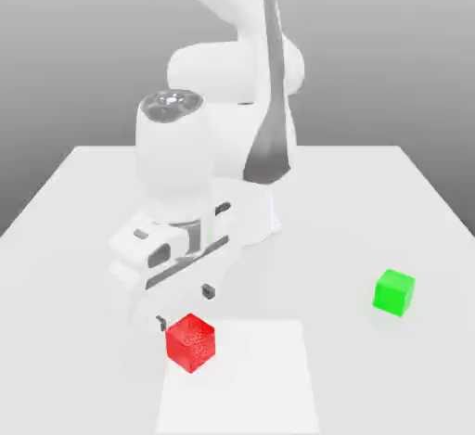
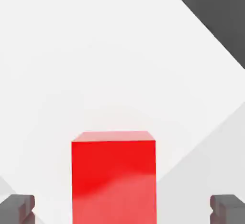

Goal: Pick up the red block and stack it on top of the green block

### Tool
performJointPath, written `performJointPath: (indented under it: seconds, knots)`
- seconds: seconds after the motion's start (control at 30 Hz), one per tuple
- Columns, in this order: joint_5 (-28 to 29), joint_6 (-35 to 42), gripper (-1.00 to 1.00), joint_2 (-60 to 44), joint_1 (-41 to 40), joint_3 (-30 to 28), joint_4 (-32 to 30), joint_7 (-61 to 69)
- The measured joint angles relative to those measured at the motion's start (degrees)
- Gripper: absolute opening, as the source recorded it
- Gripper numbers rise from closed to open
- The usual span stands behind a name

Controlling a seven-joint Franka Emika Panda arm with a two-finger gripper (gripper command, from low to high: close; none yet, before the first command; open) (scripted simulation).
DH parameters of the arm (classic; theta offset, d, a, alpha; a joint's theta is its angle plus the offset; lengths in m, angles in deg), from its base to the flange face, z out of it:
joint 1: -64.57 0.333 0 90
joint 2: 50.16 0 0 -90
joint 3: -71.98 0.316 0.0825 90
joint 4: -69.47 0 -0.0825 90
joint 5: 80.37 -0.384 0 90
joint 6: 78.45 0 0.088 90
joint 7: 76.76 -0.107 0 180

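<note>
Pincer [image 2: 122, 209] wide open just above the red block [image 2: 114, 182], gripping nothing; closing off-centre could nudge the cube askew, spoiling the grasp.

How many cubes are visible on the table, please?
2: the red cube on the white sheet, below the gripper, and the green cube toward the exterior view's right.

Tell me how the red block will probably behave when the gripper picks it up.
The red block looks rigid, its edges straight, so it likely won't squash. Its flat faces should suit a two-sided grip, and its boxy shape makes rolling unlikely.
</note>
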Motion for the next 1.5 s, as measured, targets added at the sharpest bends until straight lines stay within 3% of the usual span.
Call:
performJointPath:
  seconds: [0.27,0.3,0.53,0.77,0.97,1.07,1.5]
  knots:
    - [-15.0,-7.0,0.0,-9.8,-8.8,12.2,1.8,11.1]
    - [-15.7,-7.5,-1.0,-10.5,-9.9,13.4,1.9,11.6]
    - [-15.5,-7.2,-1.0,-10.3,-9.8,13.3,1.9,11.5]
    - [-2.2,-1.8,-1.0,-2.2,-4.1,4.6,0.4,1.6]
    - [5.0,3.4,-1.0,3.8,-4.5,3.0,-0.7,-3.5]
    - [3.5,6.1,-1.0,3.5,-4.7,6.4,-0.6,0.3]
    - [0.5,13.2,-1.0,3.9,13.5,16.3,-0.6,17.3]
